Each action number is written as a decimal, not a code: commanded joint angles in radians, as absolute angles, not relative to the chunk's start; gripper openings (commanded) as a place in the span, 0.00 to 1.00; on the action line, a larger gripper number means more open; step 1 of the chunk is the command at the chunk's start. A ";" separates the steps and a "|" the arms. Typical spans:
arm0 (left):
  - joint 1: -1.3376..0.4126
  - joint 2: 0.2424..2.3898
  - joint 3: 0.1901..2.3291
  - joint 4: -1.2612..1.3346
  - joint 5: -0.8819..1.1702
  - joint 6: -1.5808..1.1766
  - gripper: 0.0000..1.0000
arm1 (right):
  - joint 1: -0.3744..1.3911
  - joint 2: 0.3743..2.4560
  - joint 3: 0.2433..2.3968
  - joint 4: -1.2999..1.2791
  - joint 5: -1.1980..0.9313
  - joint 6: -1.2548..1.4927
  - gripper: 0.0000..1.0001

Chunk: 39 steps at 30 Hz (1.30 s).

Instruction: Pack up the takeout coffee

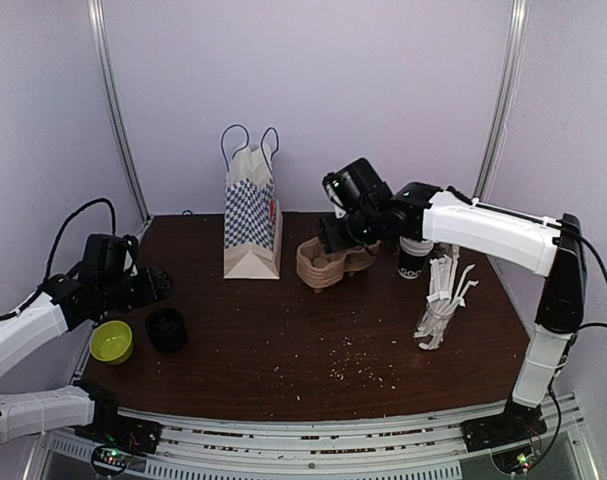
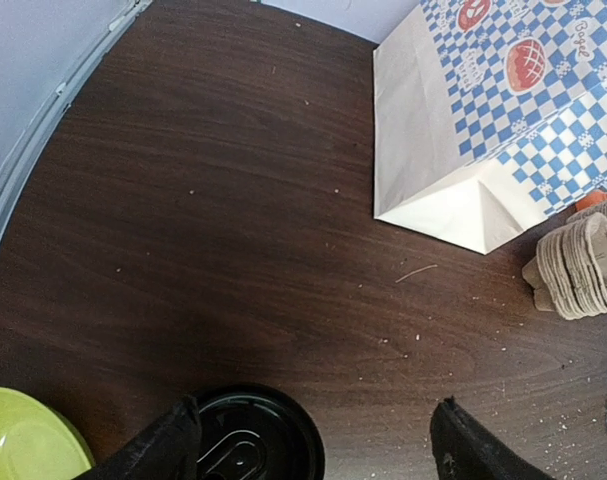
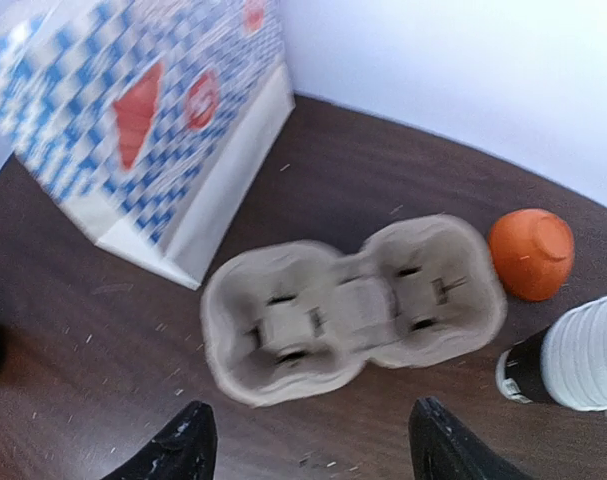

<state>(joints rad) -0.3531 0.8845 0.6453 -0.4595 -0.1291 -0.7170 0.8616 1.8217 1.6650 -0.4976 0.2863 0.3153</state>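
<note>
The right fingers (image 3: pixel 178 445) stand wide with the pulp carrier tray (image 3: pixel 348 305) just ahead between them, while the left fingers (image 2: pixel 168 445) stand wide, the dark-topped cup (image 2: pixel 248 440) between them, nearer the left-hand one.

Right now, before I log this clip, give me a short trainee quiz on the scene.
1. True or false: both holes of the carrier tray are empty.
2. The right claw is: A) open, over the tray; B) shut on the tray; C) out of view?
3. Fill in: the left claw, near the black lid, stands ___.
Key: 1 true; 2 A; 3 open.
</note>
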 commanded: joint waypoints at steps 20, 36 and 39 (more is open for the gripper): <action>-0.350 1.080 0.718 -0.207 0.016 -0.622 0.83 | 0.466 1.860 1.869 -0.749 0.315 0.196 0.55; -0.350 1.102 0.712 -0.183 0.074 -0.617 0.81 | 0.432 1.909 1.842 -0.744 0.296 0.207 0.34; -0.350 1.109 0.707 -0.180 0.080 -0.619 0.81 | 0.427 1.906 1.829 -0.745 0.297 0.208 0.29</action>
